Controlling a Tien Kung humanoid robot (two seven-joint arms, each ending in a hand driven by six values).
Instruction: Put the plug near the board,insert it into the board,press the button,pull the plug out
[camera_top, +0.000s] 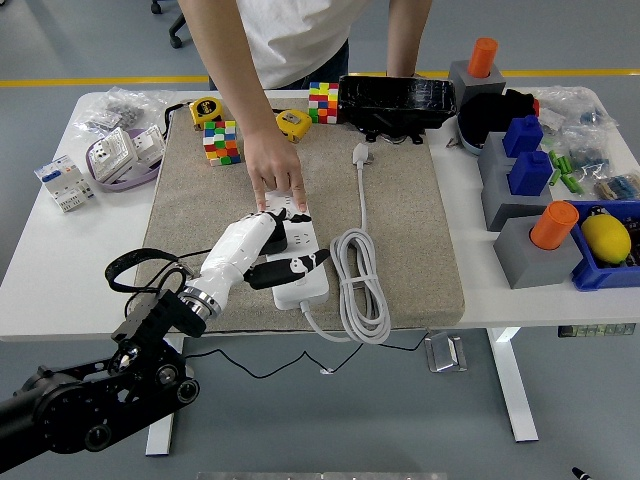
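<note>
White power board (300, 262) is laid on the beige mat (400, 230), pinned at its far end by a person's hand (272, 172). The black plug (276, 240) is gripped over the board by the left hand's (245, 250) curled fingers.

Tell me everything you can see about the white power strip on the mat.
The power strip is a long white plastic bar lying flat on the beige mat, running away from the near edge. Its white cable leaves the near end and lies in a coil to its right, ending in a loose plug. A person's hand presses its far end. The robot's left hand moves above its middle, holding a black plug over the sockets.
</note>
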